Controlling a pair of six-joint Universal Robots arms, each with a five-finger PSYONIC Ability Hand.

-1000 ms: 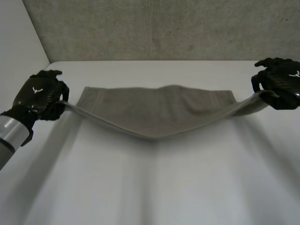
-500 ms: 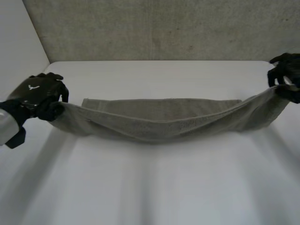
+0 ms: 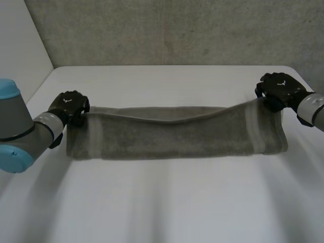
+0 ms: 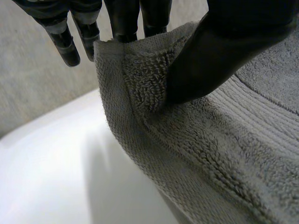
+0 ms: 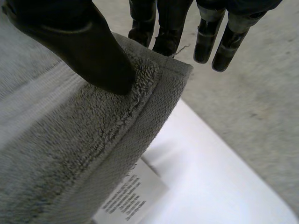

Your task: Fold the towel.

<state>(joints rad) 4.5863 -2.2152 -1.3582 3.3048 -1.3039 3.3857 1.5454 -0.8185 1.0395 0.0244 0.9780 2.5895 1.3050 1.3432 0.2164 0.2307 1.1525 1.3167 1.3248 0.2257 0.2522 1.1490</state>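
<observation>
Now the left hand [image 3: 69, 106] and right hand [image 3: 278, 89] are each pinching a corner of the towel [image 3: 172, 132], lying doubled over on the bench [image 3: 167, 202]. If one slips, the edges may end up crooked; I can't quite see them meeting.

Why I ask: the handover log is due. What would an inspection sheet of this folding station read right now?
Surface: white table, no stains or spills seen.
Job's things: grey towel doubled into a long band across the table; a white care label sticks out under the corner by the right hand.
Clutter: nothing seen.
Hands: left hand pinches one far corner of the towel between thumb and fingers; right hand pinches the opposite far corner the same way.
Cables: nothing seen.
Surroundings: grey speckled wall behind the table.
</observation>
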